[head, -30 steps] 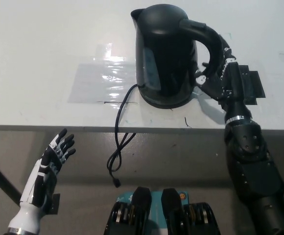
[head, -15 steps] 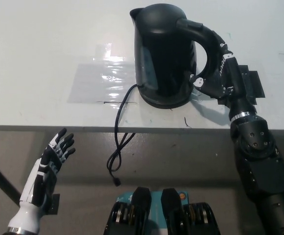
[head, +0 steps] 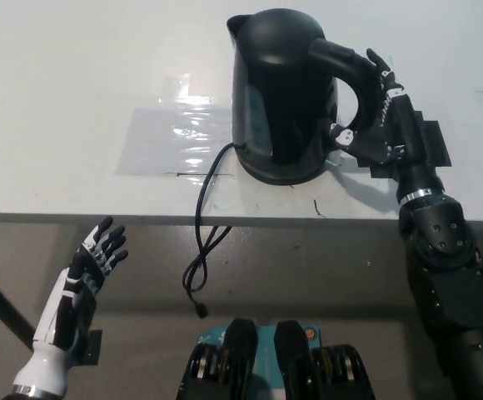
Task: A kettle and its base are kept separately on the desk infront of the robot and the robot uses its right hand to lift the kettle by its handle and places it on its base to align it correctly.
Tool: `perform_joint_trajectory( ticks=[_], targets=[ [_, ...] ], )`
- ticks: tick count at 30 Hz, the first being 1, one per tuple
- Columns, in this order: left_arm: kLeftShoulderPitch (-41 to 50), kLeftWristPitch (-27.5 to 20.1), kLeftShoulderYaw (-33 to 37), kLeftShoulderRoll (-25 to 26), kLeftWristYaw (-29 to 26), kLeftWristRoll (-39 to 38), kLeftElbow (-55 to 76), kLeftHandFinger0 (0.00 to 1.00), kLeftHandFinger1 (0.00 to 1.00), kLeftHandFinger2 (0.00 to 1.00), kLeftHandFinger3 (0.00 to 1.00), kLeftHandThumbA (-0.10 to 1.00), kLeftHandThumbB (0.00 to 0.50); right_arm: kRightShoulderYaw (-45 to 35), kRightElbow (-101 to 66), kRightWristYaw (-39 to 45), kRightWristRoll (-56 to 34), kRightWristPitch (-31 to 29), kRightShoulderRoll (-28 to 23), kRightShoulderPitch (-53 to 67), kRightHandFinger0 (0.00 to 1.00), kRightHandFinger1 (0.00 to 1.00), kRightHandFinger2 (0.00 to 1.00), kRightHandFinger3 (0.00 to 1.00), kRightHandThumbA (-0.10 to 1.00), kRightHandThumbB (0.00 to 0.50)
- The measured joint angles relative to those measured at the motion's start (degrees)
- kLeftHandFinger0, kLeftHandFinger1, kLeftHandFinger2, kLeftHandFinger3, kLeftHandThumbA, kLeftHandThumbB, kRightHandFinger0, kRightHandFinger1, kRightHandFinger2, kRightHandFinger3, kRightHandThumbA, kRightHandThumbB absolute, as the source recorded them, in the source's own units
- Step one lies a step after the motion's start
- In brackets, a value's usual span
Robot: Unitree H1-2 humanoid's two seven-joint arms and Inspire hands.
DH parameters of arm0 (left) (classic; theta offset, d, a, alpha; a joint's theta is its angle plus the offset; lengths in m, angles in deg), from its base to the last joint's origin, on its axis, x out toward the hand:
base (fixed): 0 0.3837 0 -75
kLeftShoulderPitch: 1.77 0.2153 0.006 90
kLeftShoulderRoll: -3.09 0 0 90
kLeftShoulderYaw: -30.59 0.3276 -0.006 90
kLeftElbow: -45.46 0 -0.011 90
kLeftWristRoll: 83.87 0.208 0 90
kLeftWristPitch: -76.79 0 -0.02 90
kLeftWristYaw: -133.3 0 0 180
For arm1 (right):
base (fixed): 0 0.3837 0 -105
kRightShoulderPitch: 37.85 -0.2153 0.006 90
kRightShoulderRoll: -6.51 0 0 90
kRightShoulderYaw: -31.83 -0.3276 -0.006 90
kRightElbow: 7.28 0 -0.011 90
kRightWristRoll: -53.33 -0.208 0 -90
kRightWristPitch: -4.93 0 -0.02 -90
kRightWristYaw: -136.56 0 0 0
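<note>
Nearest, the left hand (head: 92,267) hangs below the desk edge at the lower left, empty with fingers spread, where it was a second ago. A black cord (head: 201,242) trails off the desk (head: 75,100) edge and loops down in front of it, unchanged.

On the desk, the kettle (head: 281,92) stands upright on its base (head: 281,173), whose rim shows as a dark ring under it. Compared with the earlier pictures the kettle sits slightly further right and its handle (head: 351,79) has swung a little. The right hand (head: 376,117) is at the handle's outer side, raised higher along it than before. Its fingers (head: 383,79) lie against the handle rather than wrapped round it; it does not grip. Behind the wrist lies a flat black patch (head: 431,143).
</note>
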Motion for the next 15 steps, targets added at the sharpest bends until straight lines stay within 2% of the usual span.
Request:
perform_joint_trajectory(
  ticks=[2,4,6,8,15],
  targets=[
    [0.0,0.0,-0.08,0.0,0.0,-0.06,0.0,1.0,1.0,1.0,1.0,1.0,0.114,-0.57,-0.01,-0.62,0.55,-0.17,-0.6,0.01,1.0,1.0,1.0,1.0,0.83,0.5],
    [0.01,0.0,-0.13,0.0,0.0,-0.08,0.0,1.0,1.0,1.0,1.0,1.0,0.093,-1.12,-0.38,-1.13,0.82,-0.2,-0.88,0.01,1.0,1.0,1.0,1.0,0.83,0.5],
    [0.0,0.0,-0.16,0.0,0.0,-0.11,0.0,1.0,1.0,1.0,1.0,1.0,0.093,-1.92,-1.73,-2.04,1.28,-0.22,-1.22,0.09,1.0,1.0,1.0,1.0,0.84,0.5],
    [0.01,0.0,-0.18,0.0,0.0,-0.12,0.0,1.0,1.0,1.0,1.0,1.0,0.095,-2.8,-3.88,-3.08,1.94,-0.35,-1.24,0.32,1.0,1.0,1.0,1.0,0.8,0.5],
    [0.03,-0.02,-0.3,0.0,0.02,-0.19,-0.01,1.0,1.0,1.0,1.0,1.0,0.1,-6.25,-12.59,-4.72,2.42,-0.48,-1.72,1.67,1.0,1.0,1.0,1.0,0.88,0.5]
  ],
)
